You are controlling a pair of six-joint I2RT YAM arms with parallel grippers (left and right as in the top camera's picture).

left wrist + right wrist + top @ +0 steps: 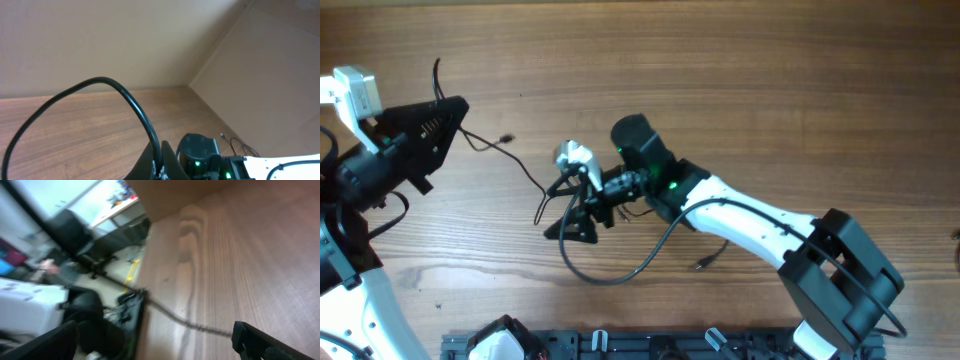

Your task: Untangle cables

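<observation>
The left jaws, at the left edge of the wooden worktop (740, 80), are closed on a thin dark cable (525, 168). From there the cable trails rightward across the wood past a tiny plug (507, 138). The right jaws stand wide open at mid-worktop, and the blurred right wrist view shows a strand of the cable lying between them, ungripped.

Overhead view: even, soft, fairly bright light on the wooden table (740, 60), faint shadows, no glare, sharp focus; left wrist view: dimmer, warm, slightly soft; right wrist view: heavily blurred throughout, with washed-out bright background at upper left.
</observation>
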